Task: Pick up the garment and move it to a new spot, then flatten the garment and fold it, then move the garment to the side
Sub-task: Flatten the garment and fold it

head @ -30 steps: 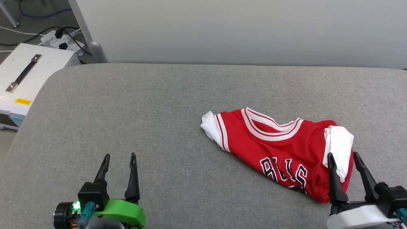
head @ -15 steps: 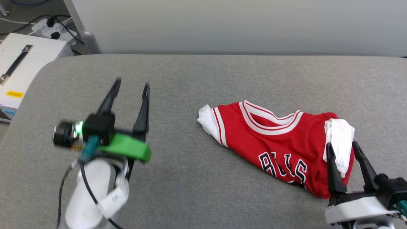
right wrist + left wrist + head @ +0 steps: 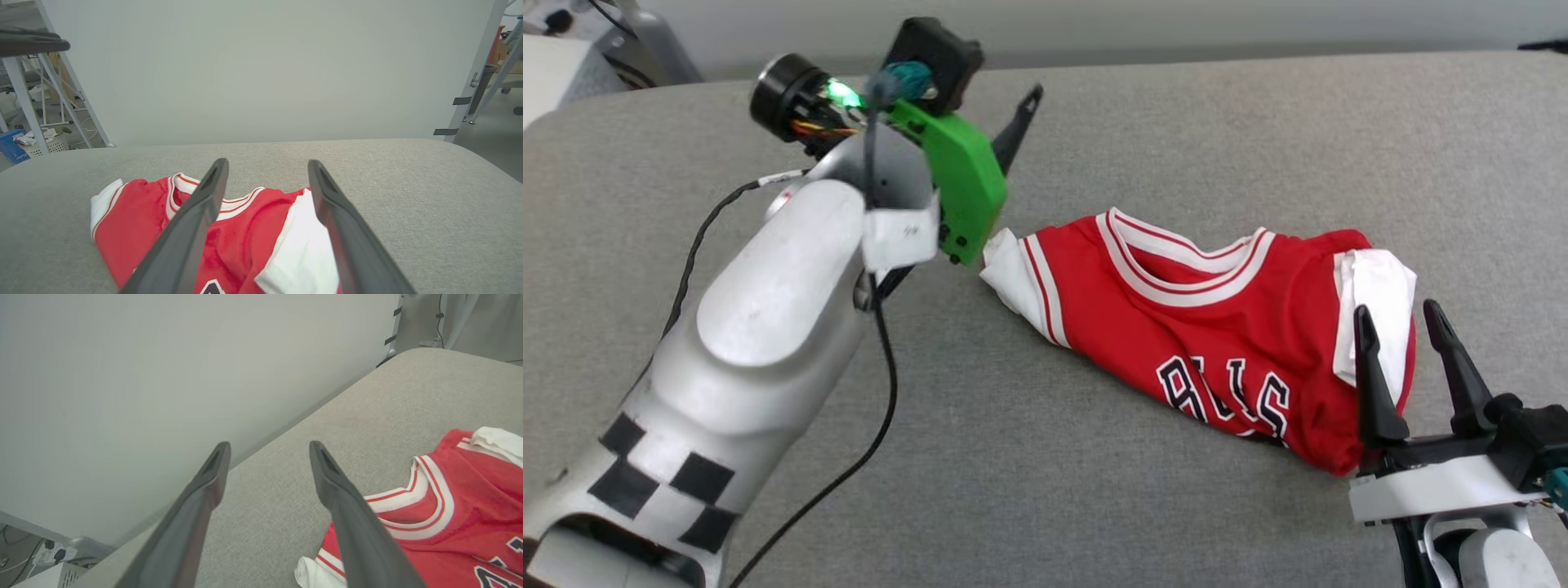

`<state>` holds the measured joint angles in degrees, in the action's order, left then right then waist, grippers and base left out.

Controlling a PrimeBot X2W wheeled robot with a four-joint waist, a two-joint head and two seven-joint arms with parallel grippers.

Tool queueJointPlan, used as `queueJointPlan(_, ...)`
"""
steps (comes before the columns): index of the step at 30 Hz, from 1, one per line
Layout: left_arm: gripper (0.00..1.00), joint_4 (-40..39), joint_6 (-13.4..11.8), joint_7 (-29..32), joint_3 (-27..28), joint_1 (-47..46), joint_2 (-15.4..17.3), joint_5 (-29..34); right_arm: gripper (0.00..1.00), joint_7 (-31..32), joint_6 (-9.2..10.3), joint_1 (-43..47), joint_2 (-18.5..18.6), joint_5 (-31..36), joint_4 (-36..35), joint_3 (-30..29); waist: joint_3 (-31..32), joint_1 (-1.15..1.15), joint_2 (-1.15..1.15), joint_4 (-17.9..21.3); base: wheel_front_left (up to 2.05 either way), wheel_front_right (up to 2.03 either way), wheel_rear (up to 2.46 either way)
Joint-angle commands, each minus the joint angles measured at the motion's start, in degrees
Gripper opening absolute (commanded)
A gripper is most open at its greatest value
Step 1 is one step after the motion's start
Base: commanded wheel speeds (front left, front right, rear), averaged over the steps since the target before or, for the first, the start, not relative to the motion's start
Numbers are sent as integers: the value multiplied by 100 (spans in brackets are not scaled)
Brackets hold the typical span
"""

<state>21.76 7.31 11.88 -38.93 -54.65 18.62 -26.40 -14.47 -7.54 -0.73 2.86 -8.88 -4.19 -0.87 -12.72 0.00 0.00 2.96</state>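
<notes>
The garment (image 3: 1201,327), a red shirt with white sleeves, striped trim and black lettering, lies crumpled on the grey padded table (image 3: 1094,506), right of centre. My left gripper (image 3: 267,447) is open and empty. It hovers just left of the garment's left sleeve (image 3: 1005,273), with one fingertip (image 3: 1031,96) pointing toward the table's far edge. The left wrist view has the collar (image 3: 425,498) right of the fingers. My right gripper (image 3: 1395,312) stands open at the garment's near right end, fingers either side of the white right sleeve (image 3: 302,245), holding nothing.
A pale wall panel (image 3: 261,73) runs along the table's far edge. A white box (image 3: 556,73) and cables sit off the far left corner. A metal rack and basket (image 3: 49,143) stand on the floor beyond the left end.
My left arm has swung up, forward and right, from the near left of the table to beside the garment's left sleeve. The head camera has tilted. The right gripper and garment have stayed put.
</notes>
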Motion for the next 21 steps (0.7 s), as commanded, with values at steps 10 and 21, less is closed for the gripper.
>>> queueJointPlan(10,100,117,17,2547,-1993,-874,748,-2097,100,-52,5,-454,2,-104,-83,60,-827,0,0,577,0,0,0)
queueJointPlan(21,100,670,17,2940,-3218,-894,1101,-2604,100,-52,5,-767,2,-184,-72,129,-1351,0,0,827,0,0,0)
